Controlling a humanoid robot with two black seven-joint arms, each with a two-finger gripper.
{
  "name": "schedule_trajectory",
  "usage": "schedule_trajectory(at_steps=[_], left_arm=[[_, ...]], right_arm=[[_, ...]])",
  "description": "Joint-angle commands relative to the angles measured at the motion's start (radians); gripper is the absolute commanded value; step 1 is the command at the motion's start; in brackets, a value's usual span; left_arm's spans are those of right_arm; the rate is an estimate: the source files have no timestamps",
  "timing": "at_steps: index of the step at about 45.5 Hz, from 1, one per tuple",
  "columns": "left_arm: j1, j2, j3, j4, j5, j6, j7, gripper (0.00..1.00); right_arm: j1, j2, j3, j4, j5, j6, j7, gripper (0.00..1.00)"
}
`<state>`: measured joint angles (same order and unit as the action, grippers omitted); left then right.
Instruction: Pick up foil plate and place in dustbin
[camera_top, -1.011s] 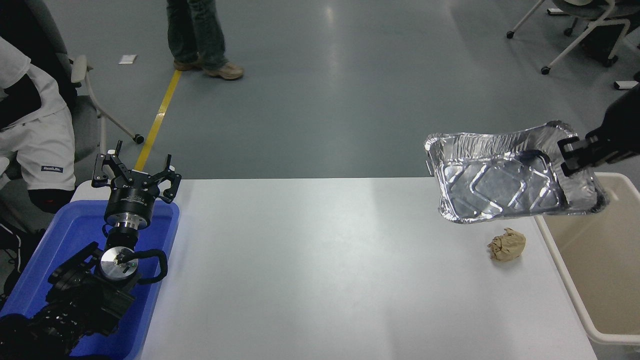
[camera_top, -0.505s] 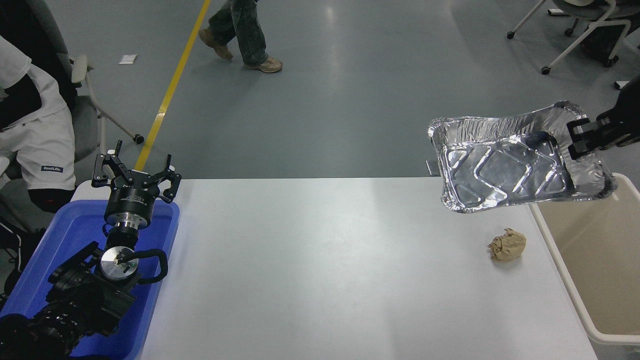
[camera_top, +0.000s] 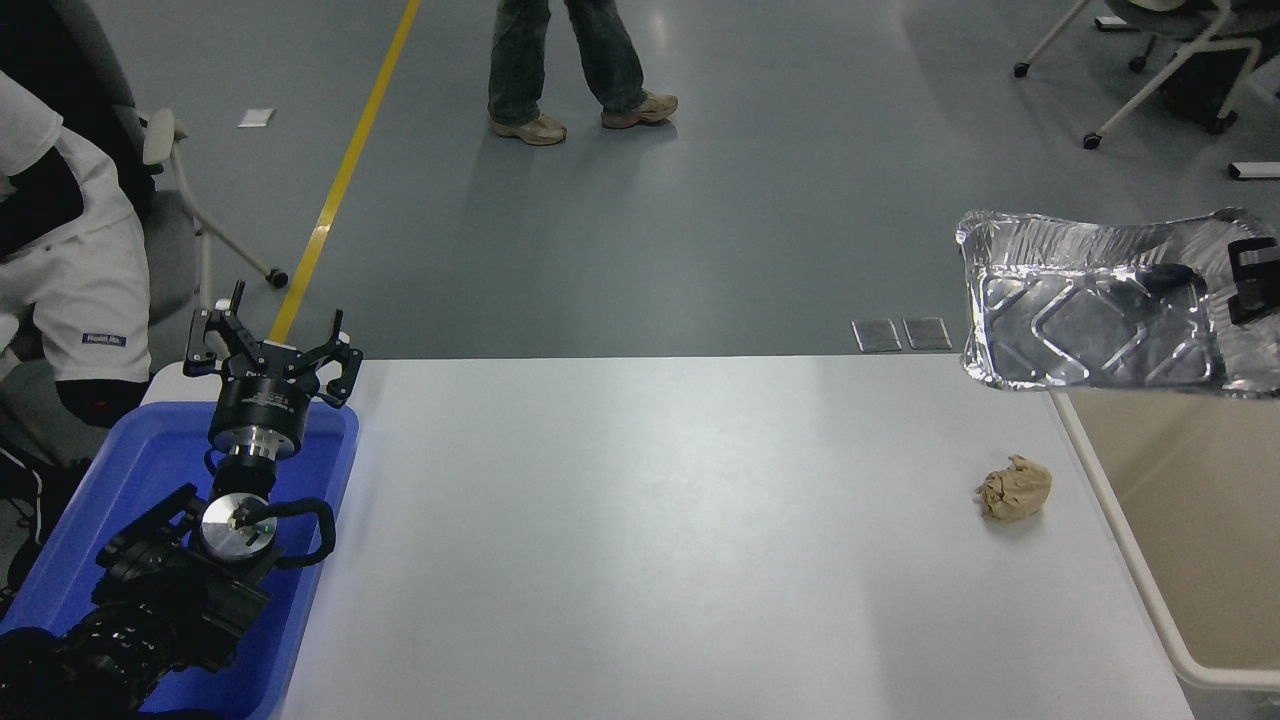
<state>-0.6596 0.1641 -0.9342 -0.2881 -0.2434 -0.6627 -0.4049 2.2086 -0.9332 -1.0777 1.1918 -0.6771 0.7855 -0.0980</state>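
shiny dented foil plate (camera_top: 1090, 320), diamond-ridged base

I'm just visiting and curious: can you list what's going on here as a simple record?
held item: foil plate, in the air over the dustbin
holder: right tool, shut on the plate's right rim
parked: left tool, open, above the blue tray
on the table: crumpled paper ball
background: a person's legs

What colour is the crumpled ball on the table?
Tan, like brown paper; the paper ball shows in the head view.
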Motion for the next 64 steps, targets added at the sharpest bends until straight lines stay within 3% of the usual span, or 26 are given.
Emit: schedule_trajectory(at_steps=[1,36,51,58,64], left_arm=[[0.000,0.000,0.000,0.000,0.001,0.000,0.000,0.99],[0.000,0.000,0.000,0.000,0.000,0.000,0.000,0.99],[0.000,0.000,0.000,0.000,0.000,0.000,0.000,0.99],[0.000,0.000,0.000,0.000,0.000,0.000,0.000,0.99],[0.000,0.000,0.000,0.000,0.000,0.000,0.000,0.99]], right_arm=[[-0.164,-0.047,0.087,-0.170,-0.001,0.000,0.000,0.00],[-0.777,-0.108,0.584,-0.526,0.040,0.000,0.001,0.00],[-0.997,-0.098,0.699,-0.623,0.263,0.000,0.001,0.00],[-1.079,-0.076,0.711,-0.630,0.401,-0.136,0.003,0.00],[-1.135,-0.055,0.731,-0.633,0.444,-0.230,0.003,0.00]])
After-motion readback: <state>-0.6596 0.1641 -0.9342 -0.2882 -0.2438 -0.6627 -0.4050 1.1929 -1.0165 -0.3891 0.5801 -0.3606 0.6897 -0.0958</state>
